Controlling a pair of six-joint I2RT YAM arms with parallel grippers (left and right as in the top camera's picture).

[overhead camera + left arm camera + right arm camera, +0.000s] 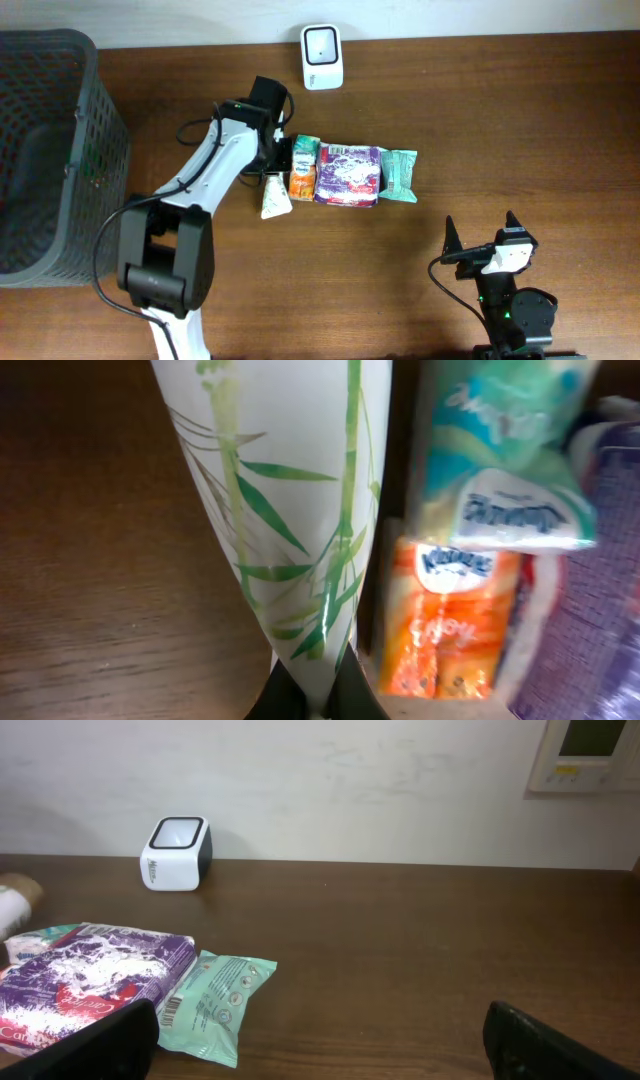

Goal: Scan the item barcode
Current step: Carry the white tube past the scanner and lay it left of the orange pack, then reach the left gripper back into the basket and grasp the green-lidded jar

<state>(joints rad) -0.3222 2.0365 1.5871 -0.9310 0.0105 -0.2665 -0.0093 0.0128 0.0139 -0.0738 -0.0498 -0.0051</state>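
Observation:
My left gripper (312, 700) is shut on the middle of a white packet printed with green bamboo (290, 510). Overhead, that white packet (273, 198) lies at the left end of a row of items, with the left gripper (272, 176) at its middle. Beside it lie an orange packet (303, 184), a teal-and-white packet (305, 151), a purple pack (348, 175) and a green pack (400, 176). The white scanner (322, 57) stands at the table's far edge. My right gripper (482, 236) stands open and holds nothing, well in front of the row.
A dark mesh basket (50, 150) fills the left side of the table. In the right wrist view the green pack (215, 1000) shows a barcode on its near end, next to the purple pack (85, 980); the scanner (175, 853) stands against the wall.

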